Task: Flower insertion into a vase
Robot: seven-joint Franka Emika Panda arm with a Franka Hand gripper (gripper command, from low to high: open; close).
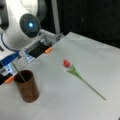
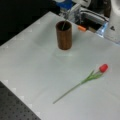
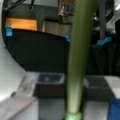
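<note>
Vase, a plain dark reddish-brown straight-sided cylinder, stands upright on the pale grey table with a thin green stem leaning inside it. A red tulip with green stem lies flat, well apart from the vase. The gripper is at the vase, its jaws nearly shut on the stem there.

White arm fills a front view's upper left, joint with blue light facing camera. Gripper itself not clearly visible in either front view.
</note>
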